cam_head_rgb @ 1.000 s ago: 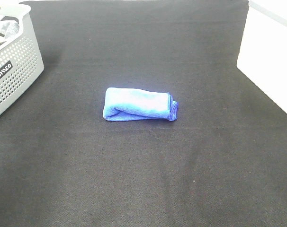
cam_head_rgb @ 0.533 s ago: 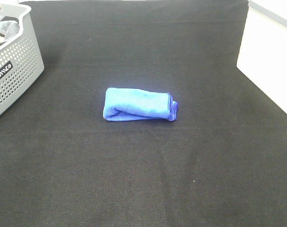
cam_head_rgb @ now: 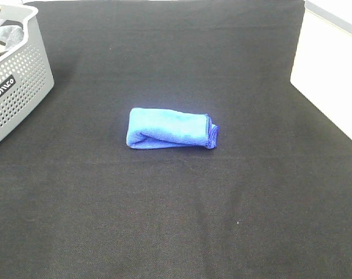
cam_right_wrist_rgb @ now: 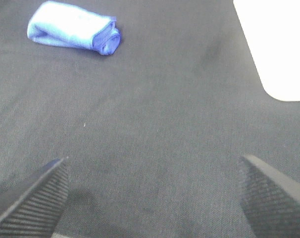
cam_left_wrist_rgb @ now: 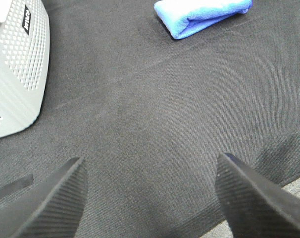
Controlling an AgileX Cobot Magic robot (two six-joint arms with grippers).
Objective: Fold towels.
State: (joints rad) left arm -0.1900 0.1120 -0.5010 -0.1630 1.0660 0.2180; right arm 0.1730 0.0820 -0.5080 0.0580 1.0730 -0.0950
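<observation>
The blue towel (cam_head_rgb: 171, 129) is soft fuzzy cloth on matt woven black fabric (cam_head_rgb: 176, 221); the basket (cam_head_rgb: 19, 81) is perforated grey plastic.

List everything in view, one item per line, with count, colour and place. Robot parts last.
towel: one, blue, folded into a compact bundle, near the middle of the mat.
basket: one, grey, perforated walls with a dark label, far left edge of the mat; something lies inside, too little visible to name.
mat: one, black fabric, covering the work surface.
white surface: one, white, along the right side of the mat.
left gripper: one, dark ribbed fingers, open, above bare mat, holding nothing.
right gripper: one, dark ribbed fingers, open, above bare mat, holding nothing.
</observation>
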